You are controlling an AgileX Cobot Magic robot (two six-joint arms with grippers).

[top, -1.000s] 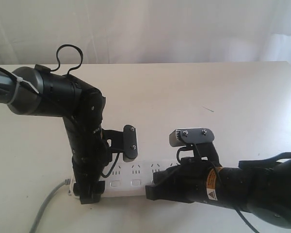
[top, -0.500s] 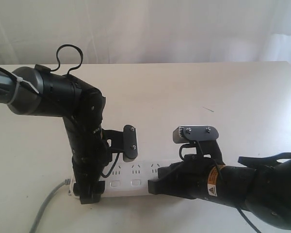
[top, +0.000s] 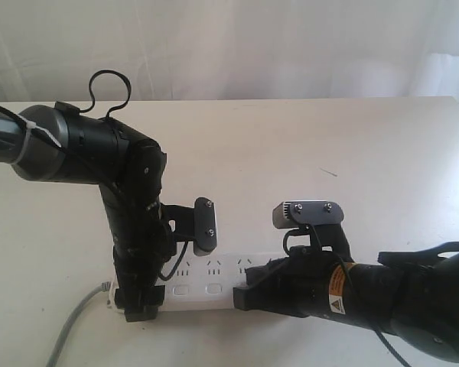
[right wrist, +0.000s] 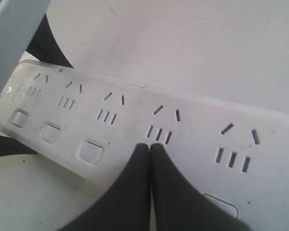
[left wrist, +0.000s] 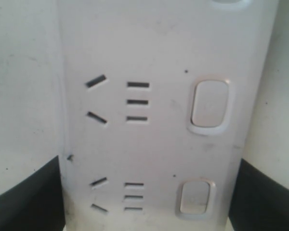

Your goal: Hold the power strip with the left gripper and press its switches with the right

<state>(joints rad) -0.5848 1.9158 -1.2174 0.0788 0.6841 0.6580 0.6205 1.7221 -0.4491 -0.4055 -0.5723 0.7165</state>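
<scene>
The white power strip (top: 208, 280) lies flat near the table's front edge, its grey cord (top: 70, 330) trailing off to the left. My left gripper (top: 138, 304) stands upright over the strip's cord end, shut on it. In the left wrist view its black jaws flank both long sides of the power strip (left wrist: 149, 144), with two switches (left wrist: 209, 106) in sight. My right gripper (top: 242, 298) is shut, its joined fingertips (right wrist: 143, 150) resting on the strip's button row, three switches (right wrist: 89, 151) away from the left gripper. The button under the fingertips is hidden; another switch (right wrist: 221, 206) peeks out beside the fingers.
The white table (top: 314, 145) stretches behind both arms, backed by a white curtain (top: 237, 46). The right arm's grey camera box (top: 307, 214) hangs above the strip's right half, and the left arm's dark camera module (top: 205, 225) sits above its middle.
The right gripper has slid slightly to the right along the strip and then dipped a little. The left gripper and the strip have stayed put.
</scene>
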